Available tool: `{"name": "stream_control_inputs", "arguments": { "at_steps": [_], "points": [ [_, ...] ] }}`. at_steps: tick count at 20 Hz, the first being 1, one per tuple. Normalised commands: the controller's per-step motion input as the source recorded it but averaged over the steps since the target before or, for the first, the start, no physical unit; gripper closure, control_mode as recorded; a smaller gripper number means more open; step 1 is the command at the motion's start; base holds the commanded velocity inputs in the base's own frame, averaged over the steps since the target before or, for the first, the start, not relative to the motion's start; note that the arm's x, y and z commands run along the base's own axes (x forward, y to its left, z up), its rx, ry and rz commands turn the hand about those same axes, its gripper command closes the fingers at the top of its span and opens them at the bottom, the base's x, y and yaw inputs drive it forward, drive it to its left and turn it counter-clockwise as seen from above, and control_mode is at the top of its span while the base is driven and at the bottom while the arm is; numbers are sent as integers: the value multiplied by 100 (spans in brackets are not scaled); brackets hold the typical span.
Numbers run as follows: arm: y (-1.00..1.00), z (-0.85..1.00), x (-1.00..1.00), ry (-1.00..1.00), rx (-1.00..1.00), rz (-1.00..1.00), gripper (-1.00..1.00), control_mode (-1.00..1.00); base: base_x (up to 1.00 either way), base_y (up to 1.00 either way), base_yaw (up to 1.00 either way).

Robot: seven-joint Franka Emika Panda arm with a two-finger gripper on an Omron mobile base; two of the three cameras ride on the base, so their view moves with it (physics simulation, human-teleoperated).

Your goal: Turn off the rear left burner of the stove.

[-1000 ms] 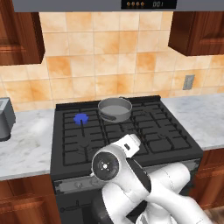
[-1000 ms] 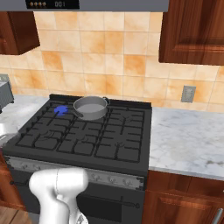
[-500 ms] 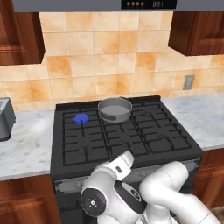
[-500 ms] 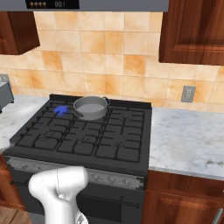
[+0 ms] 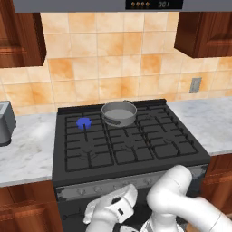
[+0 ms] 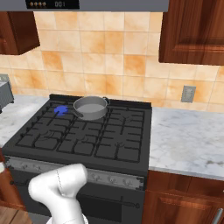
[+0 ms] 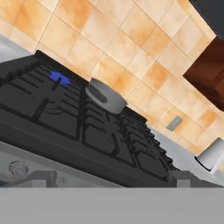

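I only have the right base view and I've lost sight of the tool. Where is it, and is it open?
Observer: In the hand view the tool sits low before the stove's front edge, fingertips wide apart, holding nothing.
Operator: Any knob close to it?
Observer: Yes, one round knob on the silver strip, just left of the left fingertip, not touched.
Operator: Anything to the stove's right I can't see?
Observer: No, the counter past the wall outlet is empty.

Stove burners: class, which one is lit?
The rear left burner of the stove, beside the grey pot: it alone shows a bright blue flame; the others are dark.
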Motion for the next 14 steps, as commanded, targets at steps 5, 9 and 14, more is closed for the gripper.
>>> {"name": "stream_control_inputs", "arguments": {
  "at_steps": [5, 9, 14],
  "points": [
    [0, -53, -6, -24, 0, 0, -100, -100, 0, 0, 0],
    [0, -19, -7, -18, 0, 0, -100, -100, 0, 0, 0],
    [-1, -6, 8, -7, 0, 0, -100, -100, 0, 0, 0]
  ]
}}
